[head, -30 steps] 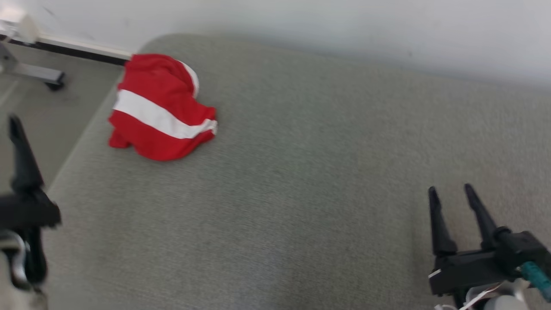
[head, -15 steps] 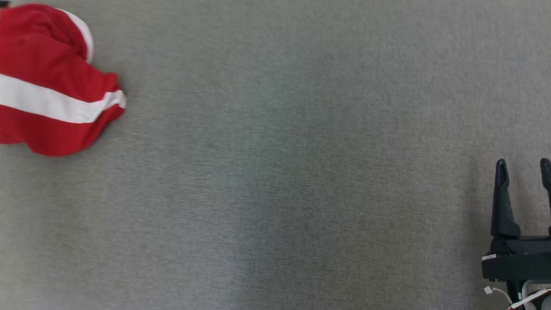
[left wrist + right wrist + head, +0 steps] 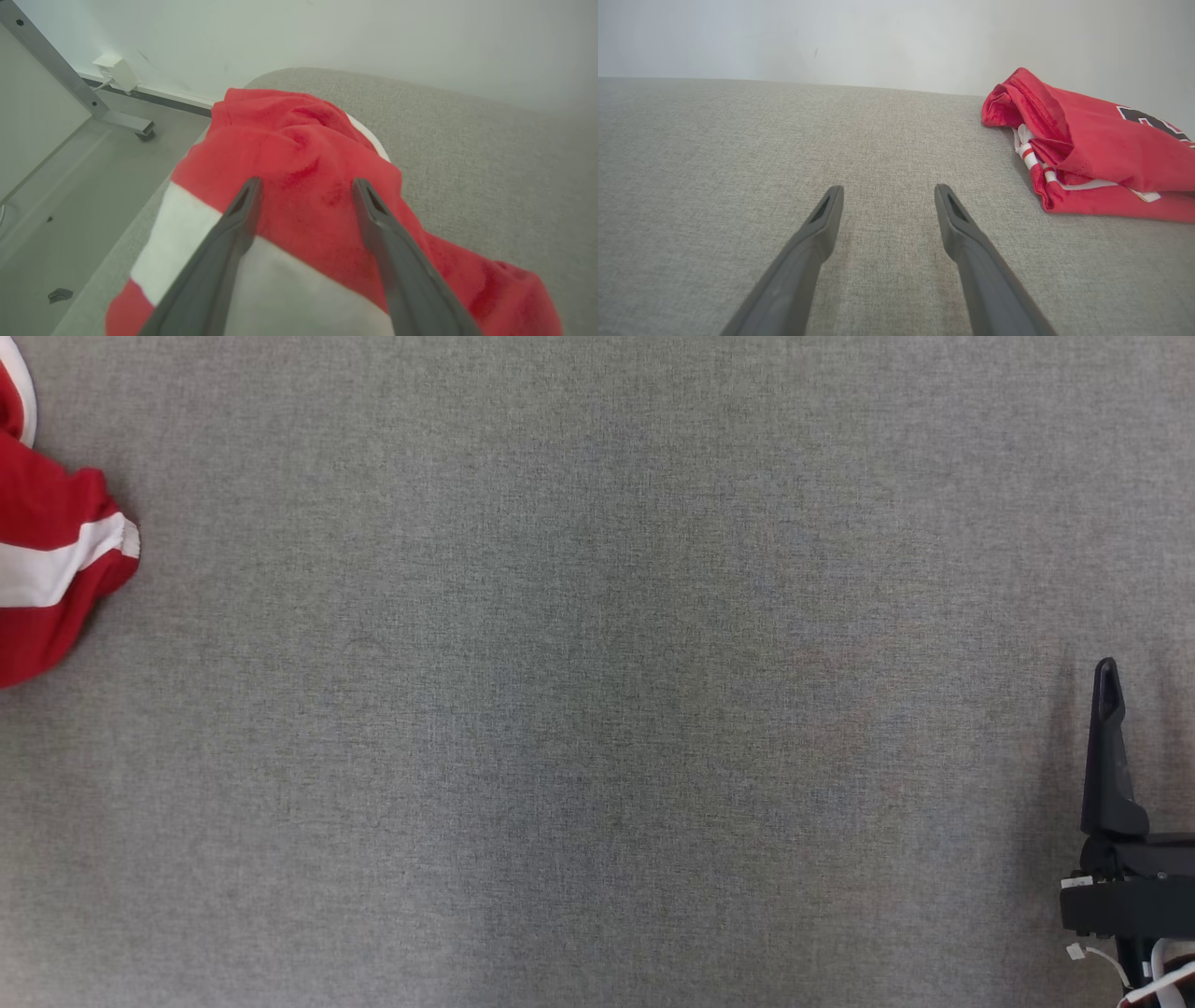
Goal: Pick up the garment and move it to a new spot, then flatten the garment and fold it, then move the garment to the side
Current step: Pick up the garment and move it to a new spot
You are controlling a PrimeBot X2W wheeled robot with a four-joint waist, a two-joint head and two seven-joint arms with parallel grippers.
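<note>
**Garment bunched at the surface's left corner**

At the head view's left edge, garment (image 3: 47, 569), red with a white band, crumpled on the grey surface (image 3: 597, 709). Close to the rounded corner by the wall (image 3: 373, 32), with floor (image 3: 70, 196) just beyond. Left tool (image 3: 306, 186) over the heap, fingers spread wide, nothing pinched; contact with the cloth impossible to judge. Right tool (image 3: 887, 191) well apart from the garment, low over bare surface, fingers likewise spread and empty. In the right wrist view, a black marking on the red cloth, partly cut off.
</note>
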